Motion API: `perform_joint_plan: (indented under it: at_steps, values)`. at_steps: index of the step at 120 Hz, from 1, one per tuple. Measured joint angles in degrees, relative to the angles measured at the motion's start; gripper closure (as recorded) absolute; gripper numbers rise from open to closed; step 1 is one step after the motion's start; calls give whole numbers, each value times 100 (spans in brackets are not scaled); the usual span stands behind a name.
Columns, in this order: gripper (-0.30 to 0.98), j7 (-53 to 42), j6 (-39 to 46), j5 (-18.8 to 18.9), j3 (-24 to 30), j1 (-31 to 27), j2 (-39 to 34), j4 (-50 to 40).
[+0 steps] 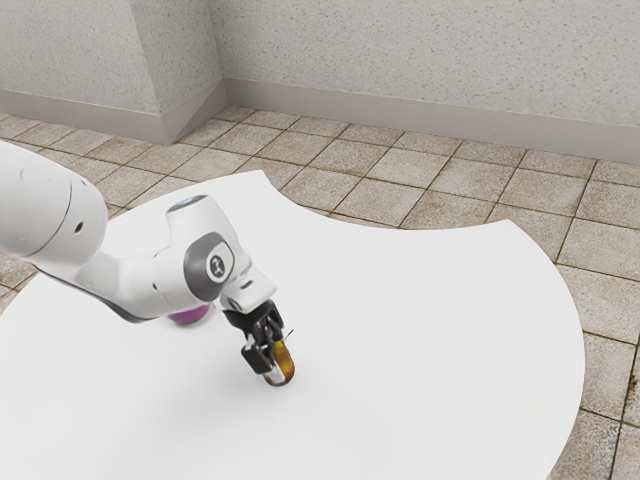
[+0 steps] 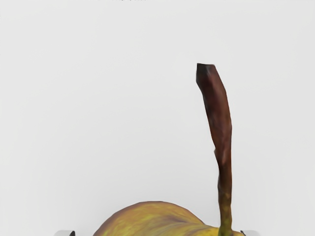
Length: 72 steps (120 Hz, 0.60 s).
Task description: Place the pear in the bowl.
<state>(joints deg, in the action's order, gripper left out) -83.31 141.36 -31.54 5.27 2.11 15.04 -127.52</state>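
Pincer (image 1: 275, 367) is at the pear (image 1: 286, 361), grip: cannot tell; purple bowl (image 1: 190, 315) lies apart from it, transfer and release remaining.

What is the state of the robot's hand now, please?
Hand: down at the pear; whether open or closed on it, I cannot tell.

Bright, even light | faint, soft shadow on table (image 1: 430, 330) | source unclear, perhaps overhead
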Motion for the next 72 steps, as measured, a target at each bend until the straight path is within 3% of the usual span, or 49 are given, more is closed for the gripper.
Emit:
perform_joint_plan:
  at_steps: [46, 72]
  values:
    - [52, -287, 52, -2, -25, -36, -60, -20]
    - [67, -378, -44, 41, -31, -146, -940, -324]
